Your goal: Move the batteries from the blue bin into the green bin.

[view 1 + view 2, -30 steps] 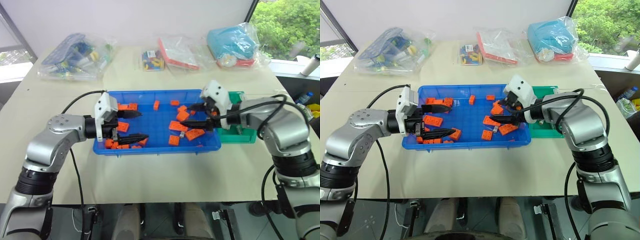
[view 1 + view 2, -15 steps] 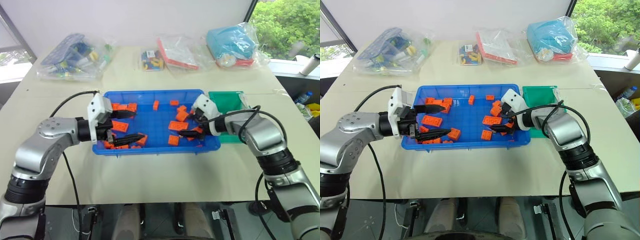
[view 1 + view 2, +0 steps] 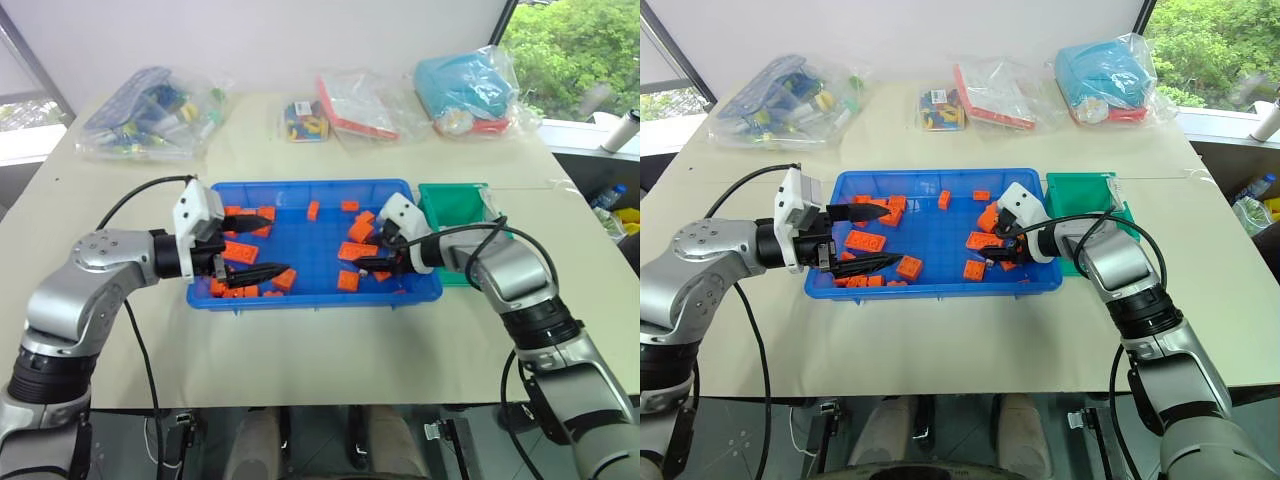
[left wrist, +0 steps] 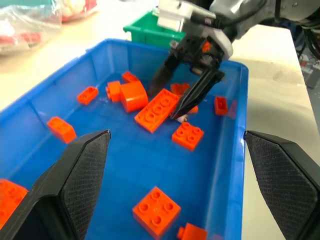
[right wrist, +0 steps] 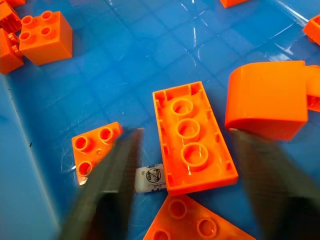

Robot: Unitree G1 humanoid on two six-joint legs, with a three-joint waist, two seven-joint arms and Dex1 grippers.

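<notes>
The blue bin (image 3: pixel 415 292) holds several orange blocks and one small silvery battery (image 5: pixel 150 179), which lies beside a long orange block (image 5: pixel 192 140). My right gripper (image 3: pixel 368 255) is low inside the bin's right half and stands open. Its fingers (image 5: pixel 107 185) straddle the long block, and the battery sits just inside one finger. The left wrist view shows that gripper's tips down at the bin floor by the battery (image 4: pixel 183 118). My left gripper (image 3: pixel 278 247) hovers open over the bin's left end with nothing between its fingers. The green bin (image 3: pixel 455 205) stands against the blue bin's right side.
Orange blocks (image 3: pixel 240 252) lie scattered over the blue bin's floor. Clear bags of parts sit along the table's back: one at left (image 3: pixel 150 115), a small one (image 3: pixel 305 118), a red and white one (image 3: pixel 360 100) and a teal one (image 3: pixel 470 90).
My right gripper has sunk from above the blue bin's right half down into the bin, its fingers now narrower around the long block. The left gripper has stayed put.
</notes>
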